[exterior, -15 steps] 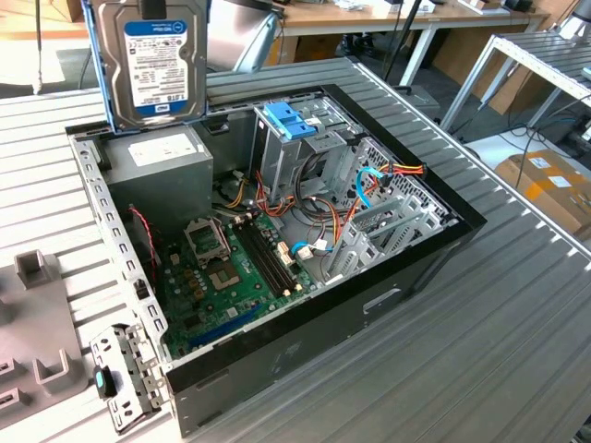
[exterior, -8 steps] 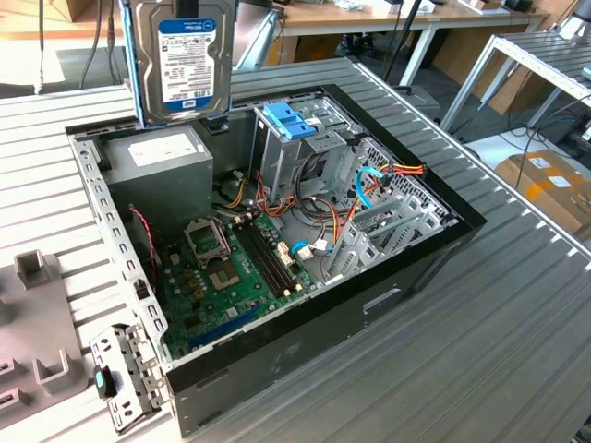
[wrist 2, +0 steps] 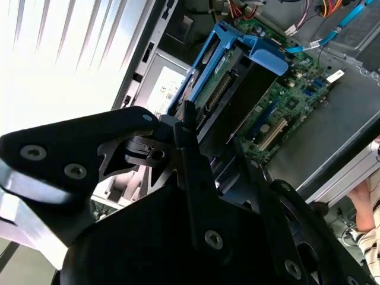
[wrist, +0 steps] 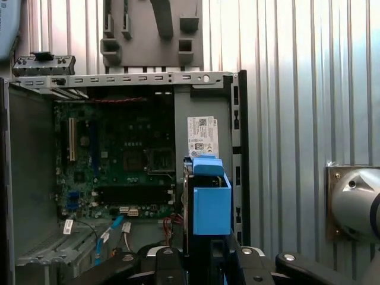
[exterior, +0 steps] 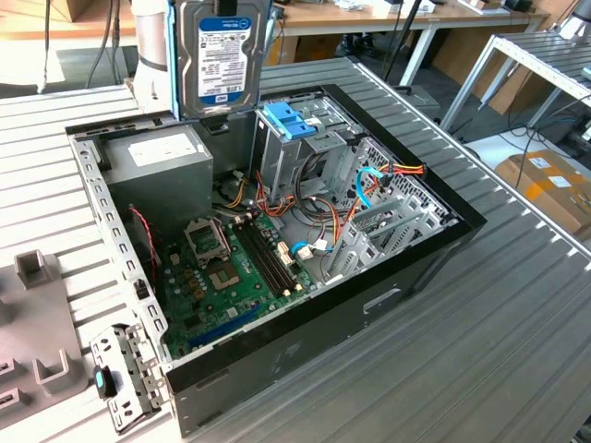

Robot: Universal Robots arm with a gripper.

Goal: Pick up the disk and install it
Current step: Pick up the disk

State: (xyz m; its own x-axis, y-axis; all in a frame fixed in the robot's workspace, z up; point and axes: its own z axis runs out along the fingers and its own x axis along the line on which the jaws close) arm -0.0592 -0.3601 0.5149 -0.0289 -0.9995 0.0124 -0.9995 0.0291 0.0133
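The disk (exterior: pixel 220 57) hangs upright above the back of the open computer case (exterior: pixel 406 268), its white-and-blue label facing the exterior view, with light-blue carrier strips along its sides. In both wrist views my gripper (wrist 2: pixel 214 142) (wrist: pixel 208 256) is shut on the disk (wrist 2: pixel 234 83), one black finger (wrist 2: pixel 189 160) on each side of it. The blue carrier (wrist: pixel 211 199) stands out past the fingers, over the power supply (wrist: pixel 202 136) side of the case.
Inside the case lie the motherboard (exterior: pixel 235 277), the grey power supply (exterior: pixel 152 171) and a grey drive cage with a blue latch (exterior: pixel 291 120). Grey fixtures (exterior: pixel 37 351) and a loose panel (exterior: pixel 125 378) lie at the exterior view's left. Part of a person shows at the second wrist view's right edge.
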